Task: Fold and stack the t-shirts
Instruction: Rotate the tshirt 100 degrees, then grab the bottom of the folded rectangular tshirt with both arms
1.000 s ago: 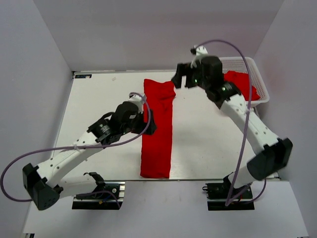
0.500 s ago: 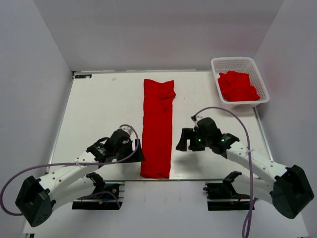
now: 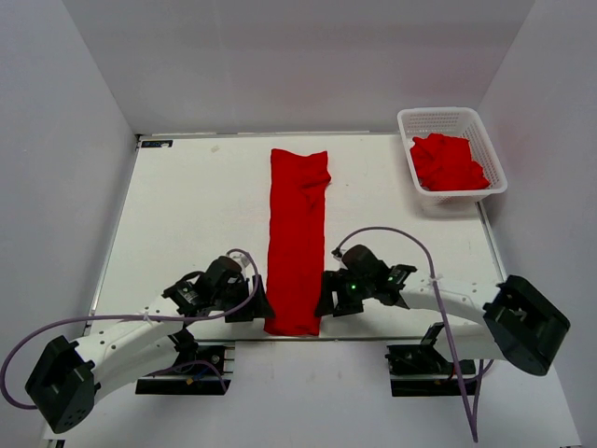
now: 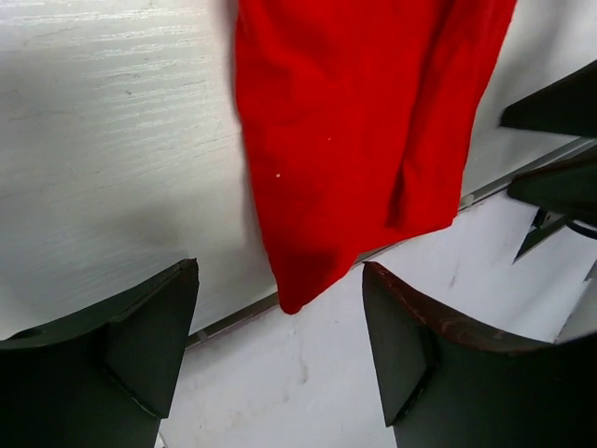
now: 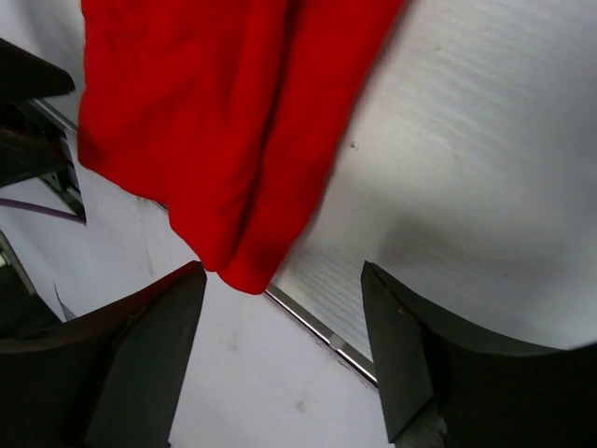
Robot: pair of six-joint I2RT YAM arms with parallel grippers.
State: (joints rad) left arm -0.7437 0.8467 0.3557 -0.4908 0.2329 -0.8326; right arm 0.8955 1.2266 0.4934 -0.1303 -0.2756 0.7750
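Note:
A red t-shirt (image 3: 296, 238) lies folded into a long narrow strip down the middle of the table, its near end hanging a little over the front edge. My left gripper (image 3: 257, 304) is open and empty at the strip's near left corner, which shows in the left wrist view (image 4: 345, 149). My right gripper (image 3: 326, 299) is open and empty at the near right corner, seen in the right wrist view (image 5: 224, 140). Both sets of jaws are wide apart and touch no cloth. More red t-shirts (image 3: 450, 161) lie crumpled in the basket.
A white plastic lattice basket (image 3: 494, 168) stands at the back right corner. The table's front edge (image 3: 373, 338) runs just below both grippers. White walls close in the left, back and right sides.
Both arms have come down and toward the front edge. The right arm swung from the strip's far end by the basket to its near right corner; the left moved to the near left corner.

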